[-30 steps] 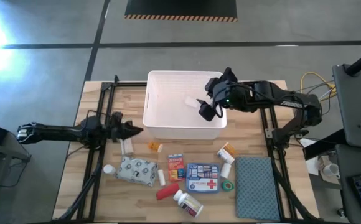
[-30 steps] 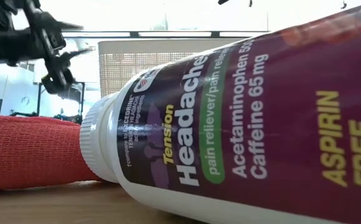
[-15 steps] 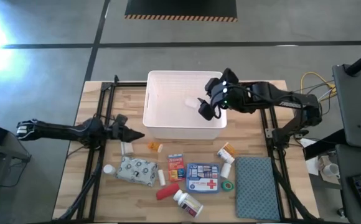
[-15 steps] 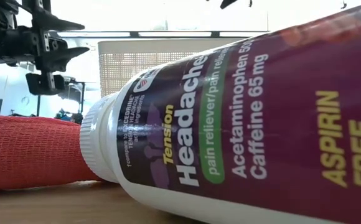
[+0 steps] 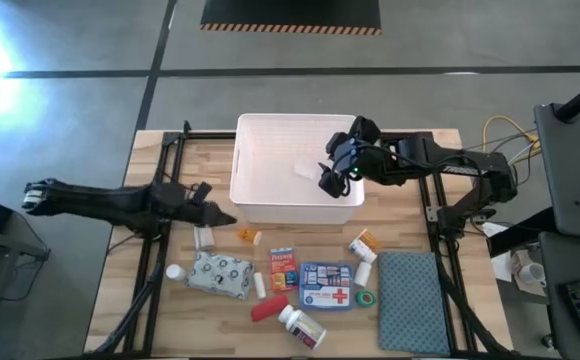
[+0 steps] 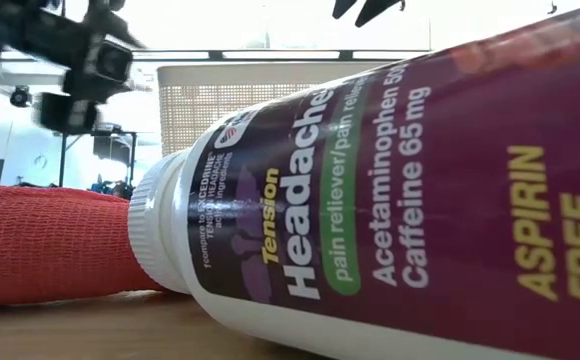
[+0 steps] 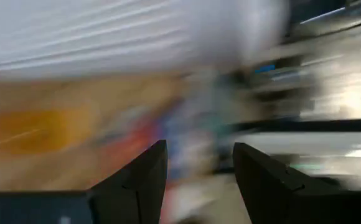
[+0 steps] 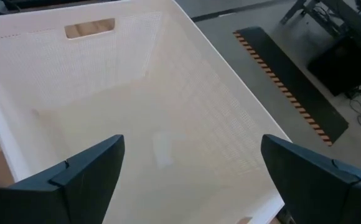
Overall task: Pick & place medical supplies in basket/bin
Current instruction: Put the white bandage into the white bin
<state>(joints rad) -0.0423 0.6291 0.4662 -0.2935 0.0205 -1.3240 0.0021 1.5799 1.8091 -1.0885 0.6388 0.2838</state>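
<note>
Right gripper (image 5: 332,172) hung over the right end of the white bin (image 5: 260,205), fingers spread wide and empty; its wrist view looked at a slant into the bin, where one small pale item (image 8: 163,149) lay on the floor.

Left gripper (image 5: 213,211) was well above the table near the bin's front left corner, closest to a small white box and the orange vial. Its two fingers (image 7: 144,180) stood partly apart with nothing visible between them; that wrist view was smeared by motion, so contact with anything could not be confirmed.

Most supplies lay on the table in front of the bin: orange vial (image 5: 248,236), grey patterned pack (image 5: 218,272), red-blue box (image 5: 283,267), blue red-cross pouch (image 5: 327,285), green tape roll (image 5: 366,297), red tube (image 5: 268,308), and a large white bottle (image 6: 390,200) on its side near the table's front edge.

Judgement: the left arm was moving near the small white box. To pick that up well, let the arm settle first, centre the fingers across the box, and come down square so it doesn't slide toward the vial. Lift clear of the bin rim before crossing, and keep off the right arm.
</note>
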